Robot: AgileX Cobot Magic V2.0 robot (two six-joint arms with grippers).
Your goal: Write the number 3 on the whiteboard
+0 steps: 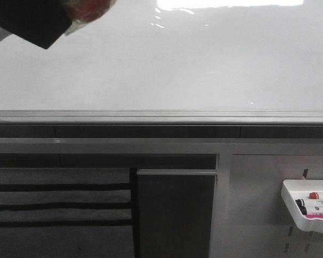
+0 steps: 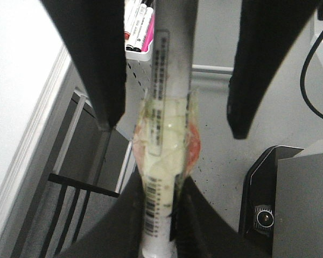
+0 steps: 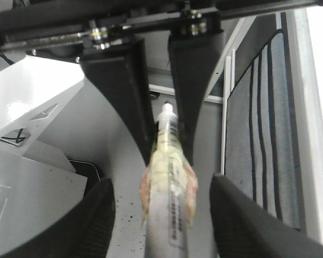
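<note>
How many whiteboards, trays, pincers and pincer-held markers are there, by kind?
whiteboard: 1
white tray: 1
pincers, the left pincer and the right pincer: 2
marker, held in the left pincer: 1
Total: 5

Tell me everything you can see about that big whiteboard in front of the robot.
The whiteboard is a large glossy white panel standing upright, filling the upper half of the front view. Bright light glare streaks its top edge. A grey metal rail runs along its bottom. Its surface looks blank: no digit shows. A dark gripper holding a taped marker intrudes at its upper left corner.
</note>
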